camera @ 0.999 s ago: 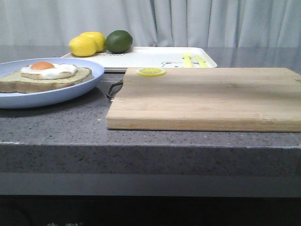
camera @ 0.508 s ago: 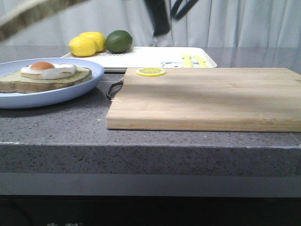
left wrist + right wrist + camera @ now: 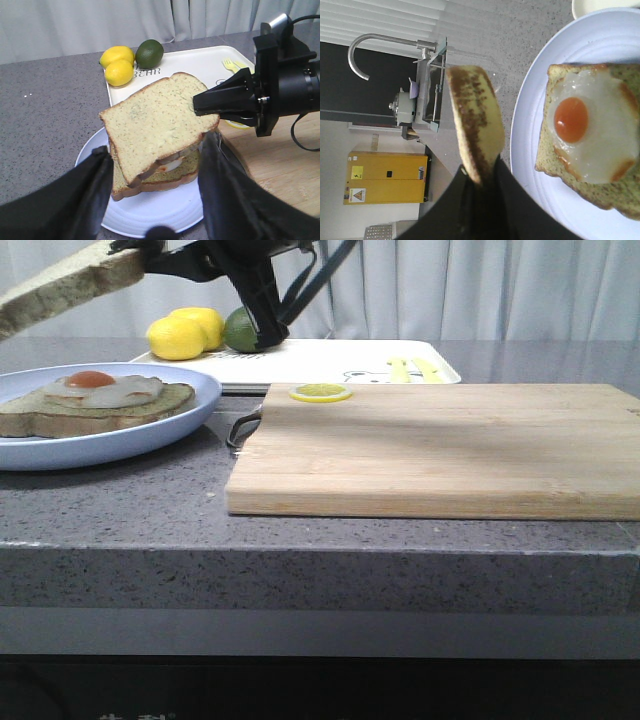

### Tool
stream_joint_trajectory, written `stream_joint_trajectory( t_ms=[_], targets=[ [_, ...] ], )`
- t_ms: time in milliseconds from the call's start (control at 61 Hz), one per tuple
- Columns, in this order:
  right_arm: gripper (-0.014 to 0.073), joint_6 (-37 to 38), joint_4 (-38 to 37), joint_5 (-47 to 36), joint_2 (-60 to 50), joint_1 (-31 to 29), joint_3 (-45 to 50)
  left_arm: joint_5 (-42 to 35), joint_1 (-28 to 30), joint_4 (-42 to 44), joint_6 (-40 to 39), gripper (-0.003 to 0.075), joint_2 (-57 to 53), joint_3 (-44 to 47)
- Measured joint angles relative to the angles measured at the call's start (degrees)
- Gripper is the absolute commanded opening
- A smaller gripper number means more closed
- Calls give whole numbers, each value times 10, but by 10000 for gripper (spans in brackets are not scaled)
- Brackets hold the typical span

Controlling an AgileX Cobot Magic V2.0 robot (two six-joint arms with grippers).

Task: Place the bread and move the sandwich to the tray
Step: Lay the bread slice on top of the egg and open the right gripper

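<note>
**Beige-crumbed bread slice gripped in air over egg-topped slice on blue plate**

Front view: bread (image 3: 62, 285) enters at upper left, tilted, low end toward frame edge, clear of the plate (image 3: 150, 435) beneath. Its inner end meets the right gripper (image 3: 140, 252), whose dark linkage runs up and to the right, crossing in front of the lime (image 3: 240, 330). Sandwich base (image 3: 95, 405), a flat brown-crusted slice w/ fried egg (image 3: 100, 388) on top, lies on the pale-blue plate at table left. Behind plate: two lemons (image 3: 185, 335) and the lime on the left end of the white tray (image 3: 330, 362). Wooden cutting board (image 3: 440, 445) fills table centre-right, touching nothing of the sandwich; lemon slice (image 3: 321, 392) sits on its far left corner, near the tray.

Left wrist view: bread (image 3: 155, 120) hovers above the egg slice (image 3: 165, 175), covering most of it. Right gripper (image 3: 212, 105) is closed on the bread's edge nearest the board. Left gripper (image 3: 152, 190) fingers (image 3: 222, 195) spread wide, one each side of the plate (image 3: 145, 215), holding nothing.

Right wrist view: bread (image 3: 475, 120) seen edge-on, crust facing camera, pinched betw. the two dark fingers (image 3: 467, 200); egg (image 3: 585, 132) and plate (image 3: 530, 150) lie beside it, lower, not touching.
</note>
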Motion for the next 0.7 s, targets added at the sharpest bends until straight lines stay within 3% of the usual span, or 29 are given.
stream_joint_trajectory(
  t_ms=[426, 704],
  targets=[
    [5, 35, 1, -29, 56, 5, -29, 0, -1, 1, 0, 388, 0, 0],
    [288, 36, 2, -34, 58, 5, -31, 0, -1, 1, 0, 388, 0, 0]
  ],
)
